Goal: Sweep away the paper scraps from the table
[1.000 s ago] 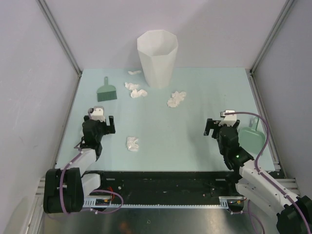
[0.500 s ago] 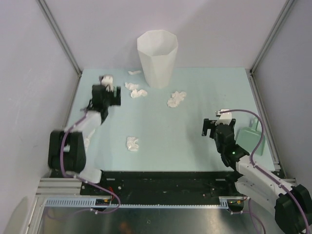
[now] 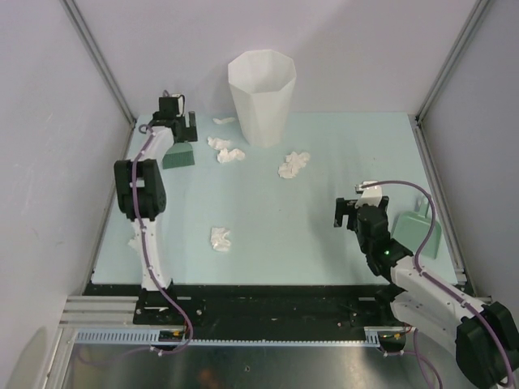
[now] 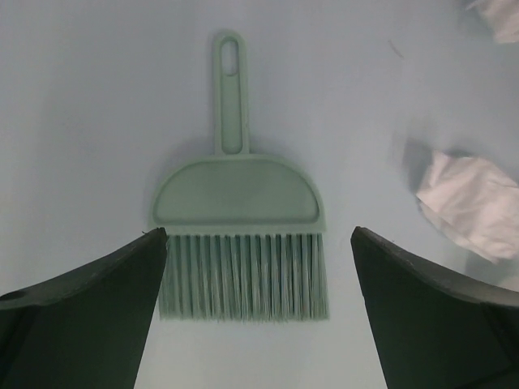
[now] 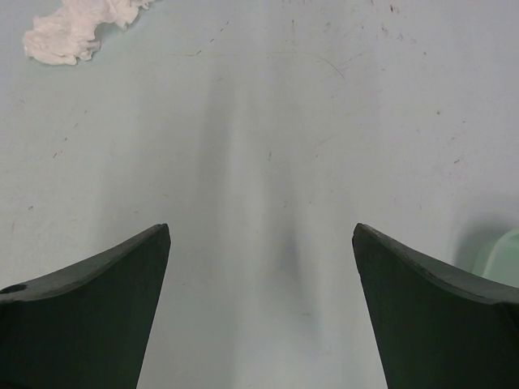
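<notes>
Plainly, paper scraps (image 3: 293, 164) outside bin (image 3: 261, 101), on table (image 3: 284, 219)

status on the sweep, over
Left gripper open above brush, nothing held. Right gripper open near dustpan. Paper scraps scattered on table, unswept. White bin beside far scraps.

From above the brush (image 3: 180, 157) handle is hidden; edges crop the dustpan (image 5: 511, 259) and one paper scrap (image 4: 499, 8).

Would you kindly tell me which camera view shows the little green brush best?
The left wrist view: the brush shows whole, handle, head and bristles, between the open jaws. The top external view shows only a green patch of it beside the left arm. The right wrist view misses it.
</notes>
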Robot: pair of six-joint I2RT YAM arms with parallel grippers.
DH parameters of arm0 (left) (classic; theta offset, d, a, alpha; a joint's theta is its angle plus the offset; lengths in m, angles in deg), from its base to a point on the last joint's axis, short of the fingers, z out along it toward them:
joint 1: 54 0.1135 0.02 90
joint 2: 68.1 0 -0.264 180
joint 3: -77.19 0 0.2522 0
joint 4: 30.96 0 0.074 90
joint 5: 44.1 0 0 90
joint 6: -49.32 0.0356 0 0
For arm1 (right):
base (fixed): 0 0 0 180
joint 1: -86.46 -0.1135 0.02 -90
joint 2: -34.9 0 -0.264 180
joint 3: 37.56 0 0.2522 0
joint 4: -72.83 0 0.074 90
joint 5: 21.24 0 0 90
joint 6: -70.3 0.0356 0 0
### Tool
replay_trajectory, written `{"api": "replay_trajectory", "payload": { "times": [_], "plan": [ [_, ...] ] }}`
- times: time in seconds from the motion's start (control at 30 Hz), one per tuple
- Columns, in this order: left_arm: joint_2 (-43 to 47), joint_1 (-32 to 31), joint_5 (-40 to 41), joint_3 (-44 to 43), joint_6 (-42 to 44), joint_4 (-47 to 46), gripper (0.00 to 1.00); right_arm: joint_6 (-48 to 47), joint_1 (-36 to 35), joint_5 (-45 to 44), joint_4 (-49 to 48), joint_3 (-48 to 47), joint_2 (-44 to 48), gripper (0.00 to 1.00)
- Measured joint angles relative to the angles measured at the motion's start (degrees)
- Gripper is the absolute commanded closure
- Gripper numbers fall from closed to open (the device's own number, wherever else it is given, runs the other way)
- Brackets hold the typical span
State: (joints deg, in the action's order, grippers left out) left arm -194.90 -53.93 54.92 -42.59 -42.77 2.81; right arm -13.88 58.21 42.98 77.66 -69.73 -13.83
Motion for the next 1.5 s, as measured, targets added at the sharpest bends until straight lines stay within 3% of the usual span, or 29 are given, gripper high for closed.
{"api": "replay_trajectory", "payload": {
  "times": [0.17, 0.37, 0.43, 0.5, 0.57, 0.67, 0.77, 0.97, 1.23, 1.33, 1.5],
  "plan": [
    [-13.0, 0.2, 1.4, -16.9, 0.7, 8.6, 0.00, -0.5, 0.0, 0.7, -0.3, -0.3, -1.5, 0.00],
    [-20.7, 0.2, 1.6, -28.7, 2.4, 11.9, 0.02, -0.6, 0.0, 0.8, 0.3, -2.1, -2.7, 0.00],
    [-21.3, 0.5, 0.6, -29.5, 2.5, 12.6, 0.07, -1.0, 0.0, 0.8, 1.0, -3.3, -2.8, 0.00],
    [-21.7, 0.9, -0.7, -29.6, 2.5, 13.5, 0.22, -1.5, 0.0, 0.8, 1.5, -4.5, -2.8, 0.00],
    [-22.2, 1.5, -2.5, -29.6, 2.3, 15.1, 0.24, -1.9, 0.0, 0.7, 1.9, -5.8, -2.7, 0.00],
    [-22.3, 2.1, -5.4, -28.5, 2.0, 15.8, 0.37, -2.1, 0.0, 0.3, 2.1, -7.1, -2.1, 0.00],
    [-20.9, 2.4, -7.5, -26.1, 1.8, 14.8, 0.60, -2.2, 0.0, -0.8, 2.8, -7.8, -0.8, 0.00],
    [-16.3, 2.4, -11.7, -18.1, 1.5, 12.9, 0.85, 0.2, 3.5, -3.8, 7.9, -10.0, -0.5, 0.00],
    [-8.3, 2.2, -15.5, -5.2, 3.7, 12.0, 0.85, 4.7, 12.1, -1.3, 15.4, -10.8, 0.9, 0.00],
    [-5.2, 2.0, -16.3, 0.1, 5.8, 11.5, 0.99, 5.2, 12.7, -0.3, 16.0, -10.8, 2.0, 0.00],
    [0.7, 1.7, -19.7, 9.5, 10.3, 9.6, 1.00, 5.4, 13.1, 0.9, 16.4, -11.0, 2.4, 0.00]
  ]
}}
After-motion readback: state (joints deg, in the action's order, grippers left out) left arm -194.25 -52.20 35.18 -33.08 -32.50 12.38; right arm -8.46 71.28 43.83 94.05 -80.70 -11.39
